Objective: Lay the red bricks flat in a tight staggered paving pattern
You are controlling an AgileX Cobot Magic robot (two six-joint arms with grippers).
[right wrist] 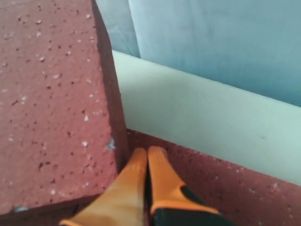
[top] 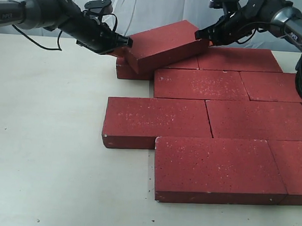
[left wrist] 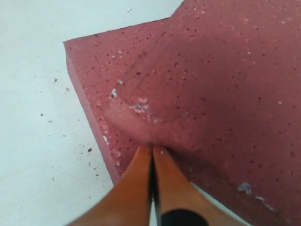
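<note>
One tilted brick (top: 166,43) overlaps the flat bricks (top: 202,84).

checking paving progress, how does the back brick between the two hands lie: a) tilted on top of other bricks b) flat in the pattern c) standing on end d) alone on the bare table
A: the back brick sits askew and tilted, overlapping the lower brick beneath it, with the shut left hand and the shut right hand at its two ends.
</note>
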